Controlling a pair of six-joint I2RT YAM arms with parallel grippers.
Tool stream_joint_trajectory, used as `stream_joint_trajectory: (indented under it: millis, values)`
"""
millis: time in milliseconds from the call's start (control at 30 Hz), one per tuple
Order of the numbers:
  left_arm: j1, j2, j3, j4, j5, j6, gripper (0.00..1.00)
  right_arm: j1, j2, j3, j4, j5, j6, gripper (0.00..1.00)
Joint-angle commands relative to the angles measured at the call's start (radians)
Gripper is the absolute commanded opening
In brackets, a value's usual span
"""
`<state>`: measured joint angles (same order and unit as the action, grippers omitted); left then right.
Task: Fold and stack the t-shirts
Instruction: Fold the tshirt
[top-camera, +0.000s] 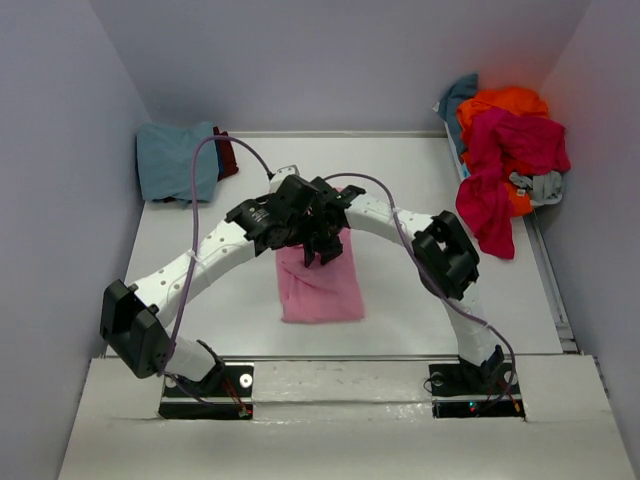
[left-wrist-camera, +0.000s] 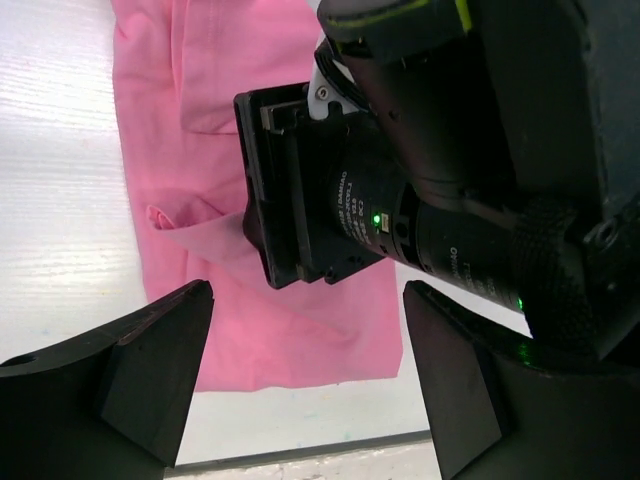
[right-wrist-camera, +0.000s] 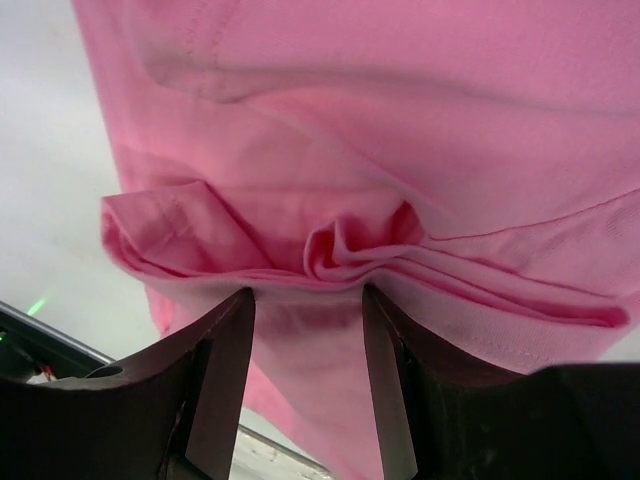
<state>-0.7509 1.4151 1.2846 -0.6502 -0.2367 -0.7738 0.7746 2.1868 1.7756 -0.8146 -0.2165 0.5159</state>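
Note:
A light pink t-shirt (top-camera: 322, 288) lies folded in a narrow strip at the middle of the table. Both grippers crowd over its far end. My right gripper (right-wrist-camera: 307, 300) is shut on a bunched fold of the pink t-shirt (right-wrist-camera: 400, 120), and rumpled cloth fills the gap between its fingers. In the top view the right gripper (top-camera: 328, 250) is just beside my left gripper (top-camera: 298, 232). The left gripper (left-wrist-camera: 305, 370) hangs open above the pink t-shirt (left-wrist-camera: 190, 150) with nothing between its fingers. The right arm's wrist camera (left-wrist-camera: 330, 200) blocks much of that view.
A folded dusty teal-blue t-shirt (top-camera: 178, 160) lies at the far left, with a dark red cloth (top-camera: 228, 155) beside it. A loose heap of orange (top-camera: 505, 105), crimson-magenta (top-camera: 505, 160), grey (top-camera: 540, 185) and teal (top-camera: 460, 95) t-shirts sits at the far right.

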Motion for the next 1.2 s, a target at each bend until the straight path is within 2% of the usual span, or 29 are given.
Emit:
stream_joint_trajectory:
  millis: [0, 200, 400, 833, 1167]
  values:
    - [0.013, -0.011, 0.05, 0.035, 0.008, 0.021, 0.89, 0.031, -0.097, 0.034, -0.001, -0.037, -0.027, 0.53]
    - [0.042, -0.016, 0.045, 0.041, 0.013, 0.031, 0.89, 0.051, -0.183, 0.038, -0.06, -0.03, -0.043, 0.53]
    - [0.051, -0.038, 0.041, 0.038, 0.0, 0.018, 0.89, 0.09, -0.243, -0.025, -0.087, -0.096, -0.062, 0.53]
    - [0.102, -0.145, 0.019, 0.06, -0.088, -0.015, 0.89, 0.178, -0.179, -0.07, -0.055, -0.182, -0.066, 0.53]
    - [0.102, -0.13, 0.047, 0.049, -0.085, 0.001, 0.89, 0.187, -0.099, -0.053, -0.06, -0.268, -0.109, 0.53]
